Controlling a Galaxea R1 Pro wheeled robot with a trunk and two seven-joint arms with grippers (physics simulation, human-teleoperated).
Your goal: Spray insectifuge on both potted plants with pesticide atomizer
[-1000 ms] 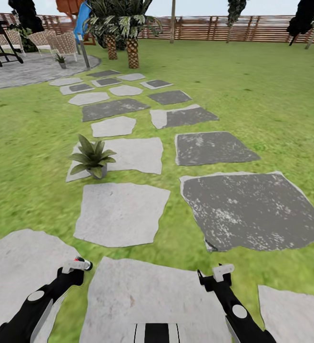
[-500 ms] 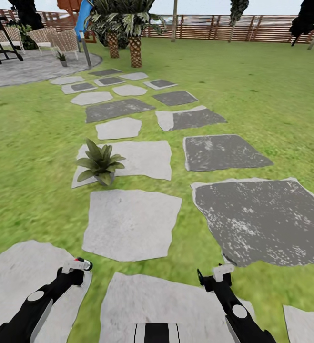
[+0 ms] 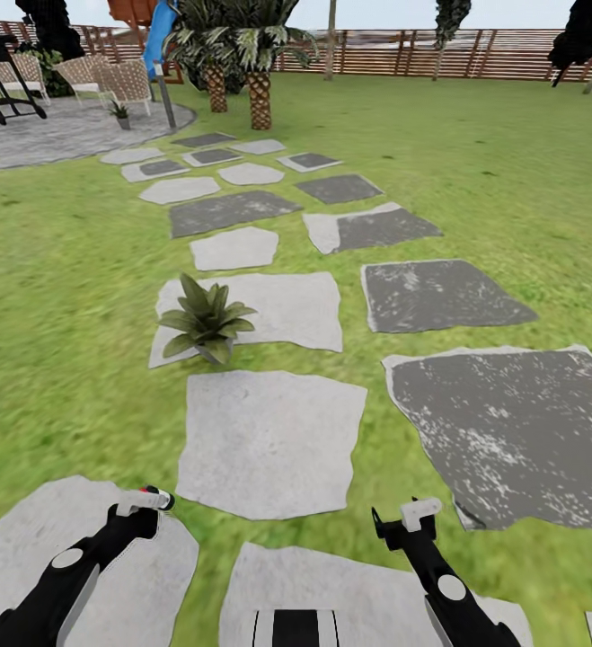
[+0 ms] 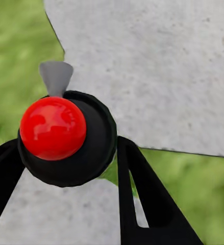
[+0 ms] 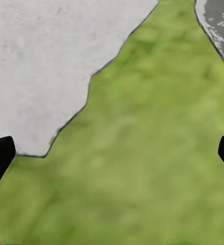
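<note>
A robot's view down over a garden lawn (image 3: 511,162) crossed by a path of grey stepping stones (image 3: 269,440). One potted plant (image 3: 206,319), a low rosette of pointed green leaves, sits on the left edge of a pale stone partway up the path. A second small plant (image 3: 120,112) stands far off at the rim of the round paved patch (image 3: 53,135) in the lawn's far left corner, near wicker chairs (image 3: 120,76) and two palms (image 3: 255,63). A slatted wooden fence (image 3: 466,49) closes the far side.

Both black arms reach forward at the near edge of the view. The left gripper (image 3: 143,501) is closed around the atomizer (image 4: 66,135): from the wrist camera, its dark round body with a red cap and grey nozzle sits between the black fingers (image 4: 142,194), above stone and grass. The right gripper (image 5: 112,153) is spread wide and empty, its fingertips at opposite edges of its wrist view, over grass.

Judging by this, the pickup is done. Spraying is still ahead: the nearer plant lies beyond arm's reach and the farther one is well away, so both remain to be covered.
</note>
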